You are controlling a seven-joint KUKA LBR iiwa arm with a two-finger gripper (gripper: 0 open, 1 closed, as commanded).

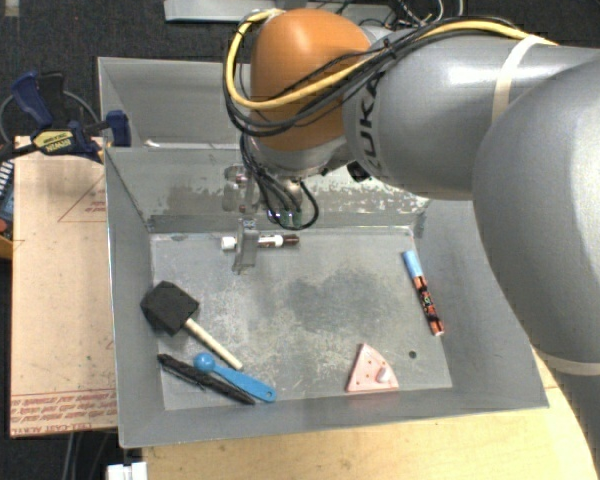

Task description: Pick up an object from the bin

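- The grey arm point(460, 118) comes in from the right and bulks over the back half of the bin. On its flank, beside the orange cover point(300, 68), I can read black letters from the KUKA name point(364, 133), running sideways. Yellow and black cables loop over the cover.
- The grey metal bin point(330, 303) has a scuffed, speckled floor, and some of its things lie close together.
- The gripper point(244, 253) hangs below the orange cover, low at the back of the floor towards the left. From here I cannot tell whether it is spread or closed.
- A foam brush point(170, 310), with a black block head and a pale wooden handle, lies front left.
- Just in front of the brush, a black pen point(195, 373) lies alongside a blue-handled tool point(242, 383).
- A marker point(423, 293) lies by the right wall. It has a light blue cap and a black and red barrel, and its print is too small to read.
- A pink wedge point(371, 370) with small holes lies front right.
- A small white and dark red tube point(275, 239) lies on its side against the back wall, right at the gripper. The gripper crosses in front of it near its left end.
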